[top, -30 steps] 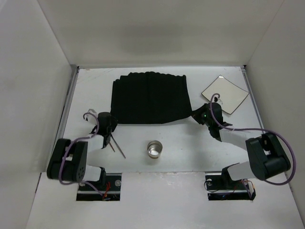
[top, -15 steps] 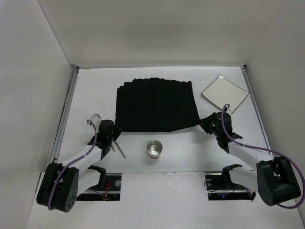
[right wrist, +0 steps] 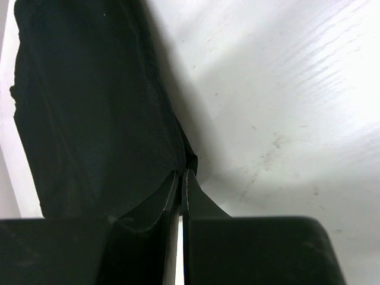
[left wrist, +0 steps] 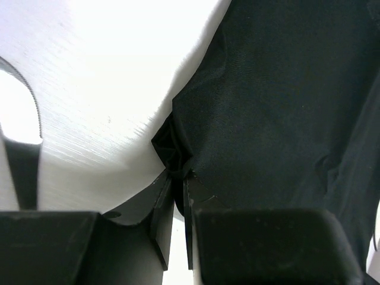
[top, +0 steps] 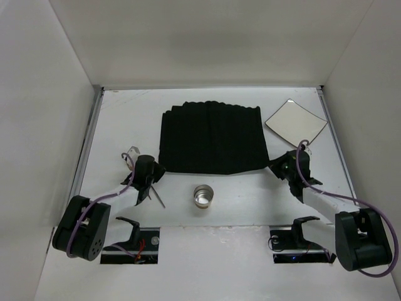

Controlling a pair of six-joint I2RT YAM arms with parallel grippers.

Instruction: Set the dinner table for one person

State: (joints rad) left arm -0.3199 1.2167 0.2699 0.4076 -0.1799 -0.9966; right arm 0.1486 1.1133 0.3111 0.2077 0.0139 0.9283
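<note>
Left tool (left wrist: 178,177) and right tool (right wrist: 180,174) pinching cloth (top: 213,138)

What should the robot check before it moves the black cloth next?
1. Left gripper shut on the black cloth mat's near corner: ok.
2. Right gripper shut on the other near corner: ok.
3. Mat lying smooth on the dinner table: not ok, its far edge is wavy.
4. Metal cup apart from the mat: ok, it stands in front.
5. Mirror tile apart from the mat: cannot tell, its corner is very close.
</note>
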